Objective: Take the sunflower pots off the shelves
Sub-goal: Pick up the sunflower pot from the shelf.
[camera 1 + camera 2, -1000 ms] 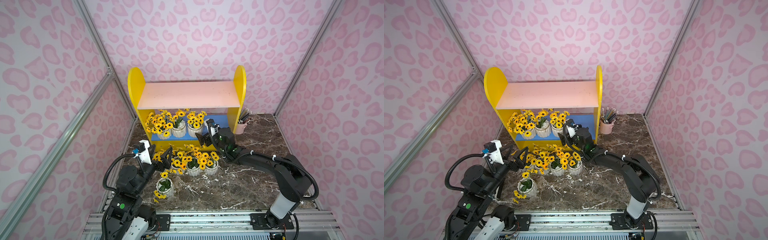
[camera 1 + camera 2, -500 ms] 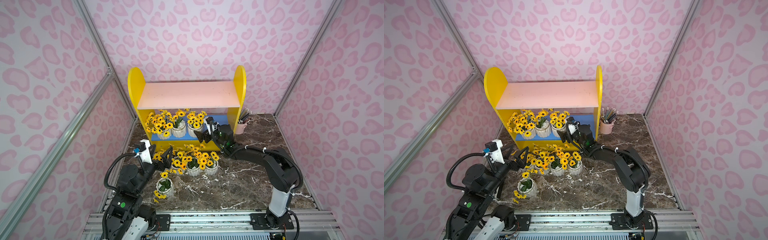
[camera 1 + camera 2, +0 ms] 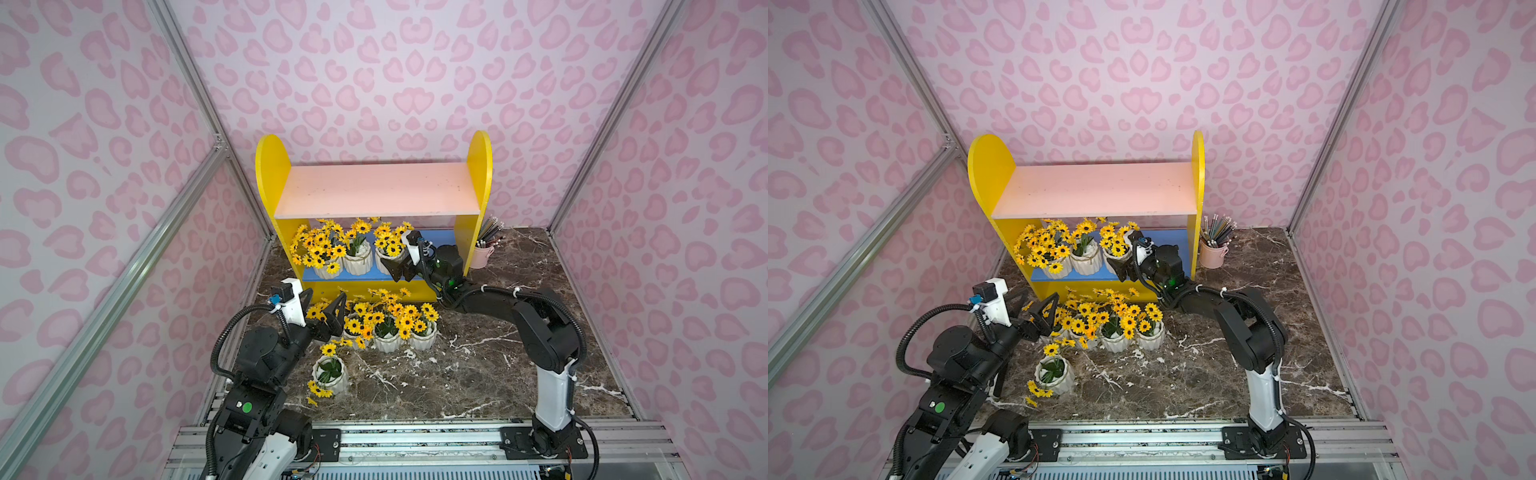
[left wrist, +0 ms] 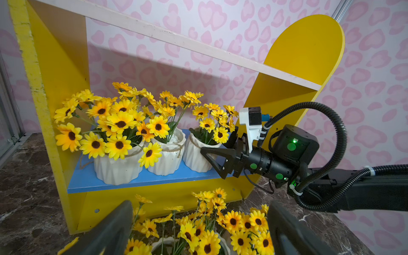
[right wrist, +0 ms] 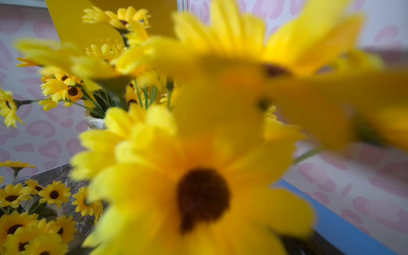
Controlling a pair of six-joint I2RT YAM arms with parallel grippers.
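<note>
Right end effector (image 4: 217, 143): jaws wide apart and straddling the end pot (image 4: 195, 155) of the shelf row. One finger (image 4: 212, 157) lies in front of its ribbed wall and the other behind its blooms. Whether they touch it cannot be told, and the pot sits on the board.
Left end effector (image 3: 323, 306): jaws spread wide and empty, hovering over the sunflowers of the bench pots nearest the shelf front.
Shelves (image 3: 374, 189): three sunflower pots stand upright in a row on the blue lower board (image 4: 123, 182), namely the end pot, the middle pot (image 4: 165, 159) and the far pot (image 4: 118, 167).
Bench (image 3: 478, 374): a cluster of pots (image 3: 388, 343) stands just in front of the shelves, and a lone pot (image 3: 332, 374) stands apart, nearer the arm bases.
Right wrist view: filled with blurred yellow petals (its own fingers cannot be made out there).
Pink cup (image 3: 484, 255): holds pencils, on the bench beside the shelves' yellow side panel.
</note>
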